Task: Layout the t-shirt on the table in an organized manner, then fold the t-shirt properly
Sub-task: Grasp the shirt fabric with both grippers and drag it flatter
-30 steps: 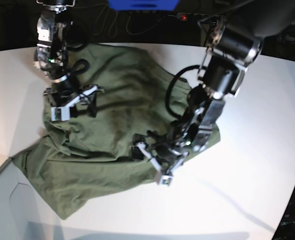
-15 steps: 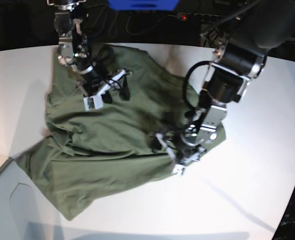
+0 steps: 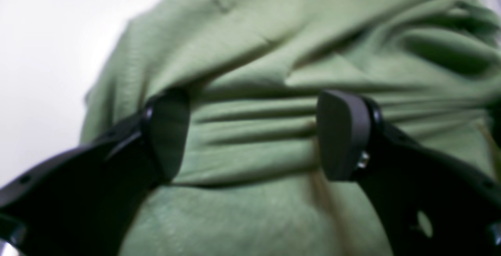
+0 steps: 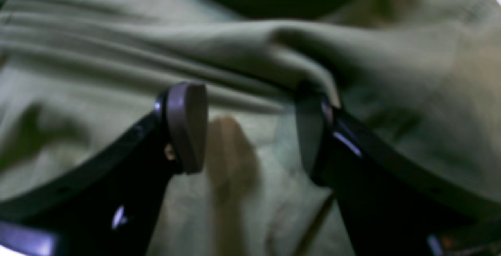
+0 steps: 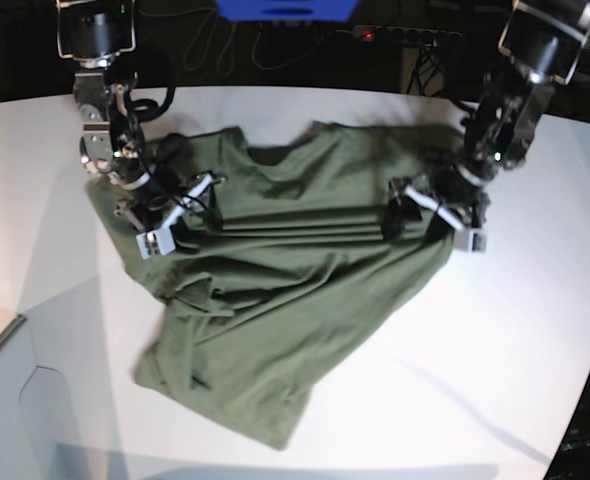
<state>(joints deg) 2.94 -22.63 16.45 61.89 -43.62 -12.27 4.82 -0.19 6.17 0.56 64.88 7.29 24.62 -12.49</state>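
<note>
The olive-green t-shirt [image 5: 285, 270] lies wrinkled across the white table [image 5: 505, 350], with its collar toward the back and straight ridges running between the two arms. My left gripper [image 5: 437, 218] is at the shirt's right edge. In the left wrist view it [image 3: 254, 134] is open, its fingers straddling ridged cloth [image 3: 254, 33]. My right gripper [image 5: 180, 212] is on the shirt's left part. In the right wrist view it [image 4: 250, 130] is also open over the cloth [image 4: 117, 52], and a fold drapes over the tip of one finger [image 4: 313, 138].
A blue object [image 5: 285, 8] and cables with a small red light [image 5: 368, 35] sit in the dark behind the table. The table's curved edge [image 5: 0, 340] runs along the lower left. Bare white tabletop [image 3: 47, 33] shows beside the shirt in the left wrist view.
The two arms have moved apart, the left one to the base view's right and back, the right one left. The shirt has spread wider between them and its lower part has shifted right.
</note>
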